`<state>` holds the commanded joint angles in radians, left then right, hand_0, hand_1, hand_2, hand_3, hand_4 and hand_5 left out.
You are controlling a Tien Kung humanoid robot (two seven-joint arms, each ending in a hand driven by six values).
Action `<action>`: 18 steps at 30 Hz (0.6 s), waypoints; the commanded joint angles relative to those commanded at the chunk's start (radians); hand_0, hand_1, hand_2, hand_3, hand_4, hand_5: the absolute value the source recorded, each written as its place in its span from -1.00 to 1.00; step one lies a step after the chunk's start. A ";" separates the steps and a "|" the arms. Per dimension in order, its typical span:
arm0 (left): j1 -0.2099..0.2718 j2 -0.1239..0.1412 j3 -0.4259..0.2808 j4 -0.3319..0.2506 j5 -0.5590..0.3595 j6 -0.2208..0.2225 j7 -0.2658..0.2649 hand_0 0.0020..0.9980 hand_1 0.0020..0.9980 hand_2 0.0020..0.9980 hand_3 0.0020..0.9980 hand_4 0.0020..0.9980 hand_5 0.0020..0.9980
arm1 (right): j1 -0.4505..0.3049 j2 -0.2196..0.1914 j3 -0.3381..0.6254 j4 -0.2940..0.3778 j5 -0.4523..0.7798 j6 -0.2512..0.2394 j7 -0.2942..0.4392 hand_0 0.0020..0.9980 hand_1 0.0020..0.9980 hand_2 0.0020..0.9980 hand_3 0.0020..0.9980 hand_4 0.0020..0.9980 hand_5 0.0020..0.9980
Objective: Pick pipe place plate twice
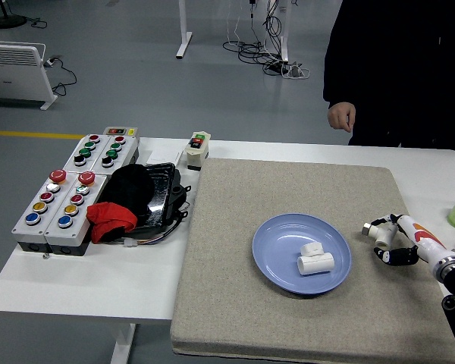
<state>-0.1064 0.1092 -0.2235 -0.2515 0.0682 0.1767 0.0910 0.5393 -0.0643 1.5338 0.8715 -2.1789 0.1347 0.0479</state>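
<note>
Your right hand (400, 244) sits at the mat's (235, 296) right side, just beside the blue plate (277, 262); only a narrow strip of bare mat lies between them. The plate's left half is free, while a white pipe piece (315, 262) occupies its right half. A person (394, 68) stands at the far edge, one hand (340, 116) hanging just beyond the mat's far right corner. Button boxes (64, 193) and a black tray (155, 199) crowd the left.

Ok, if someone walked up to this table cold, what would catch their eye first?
Probably the blue plate on the grey mat, with a white pipe fitting lying in it. Just right of it, the robot's right hand grips a second pipe piece. Then the button boxes at the table's left, and a person standing at the far side.
</note>
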 joint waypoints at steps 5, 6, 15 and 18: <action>-0.001 0.000 0.003 0.000 -0.004 0.000 -0.002 0.24 0.17 0.03 0.17 -0.46 1.00 | -0.003 0.000 -0.046 0.072 0.052 -0.002 -0.005 -0.31 -0.09 0.07 0.24 -0.11 -0.93; -0.001 0.000 0.003 0.000 -0.005 0.000 -0.002 0.24 0.17 0.03 0.17 -0.46 1.00 | -0.002 0.001 -0.062 0.091 0.066 -0.002 -0.008 -0.31 -0.09 0.07 0.24 -0.11 -0.93; -0.001 0.001 0.008 0.000 -0.014 0.000 -0.005 0.24 0.17 0.03 0.17 -0.46 1.00 | 0.041 0.015 -0.258 0.181 0.174 0.008 -0.028 -0.29 -0.10 0.07 0.23 -0.13 -0.91; -0.001 0.001 0.008 0.000 -0.013 0.000 -0.005 0.24 0.17 0.03 0.17 -0.46 1.00 | 0.062 0.028 -0.323 0.168 0.187 0.009 -0.030 -0.29 -0.10 0.07 0.23 -0.13 -0.91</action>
<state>-0.1074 0.1107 -0.2156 -0.2511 0.0548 0.1763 0.0859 0.6012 -0.0363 1.2109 1.0393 -1.9921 0.1439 0.0184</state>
